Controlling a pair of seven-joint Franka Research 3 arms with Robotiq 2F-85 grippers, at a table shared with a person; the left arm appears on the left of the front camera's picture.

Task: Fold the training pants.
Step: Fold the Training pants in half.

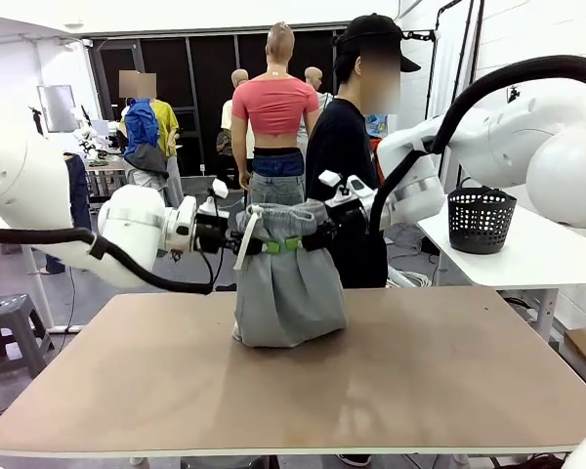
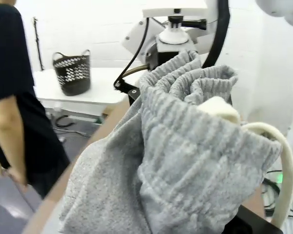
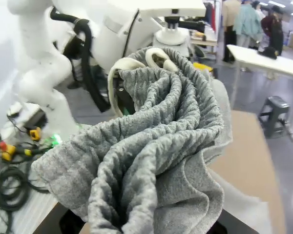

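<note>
Now both jaws grip the pants (image 1: 289, 283) by the waistband, legs bunched mid-bench (image 1: 449, 391); next, probably lay them flat.

**A workshop hall behind a brown table**

A wide brown table (image 1: 371, 381) fills the foreground. To the right stands a white side table (image 1: 527, 259) carrying a black mesh basket (image 1: 481, 220). The floor (image 1: 24, 278) is grey, with a grey step stool (image 1: 10, 327) at the left. Dark panels (image 1: 190, 83) line the far wall under a white ceiling. A person in black (image 1: 344, 156) stands just beyond the table.
</note>
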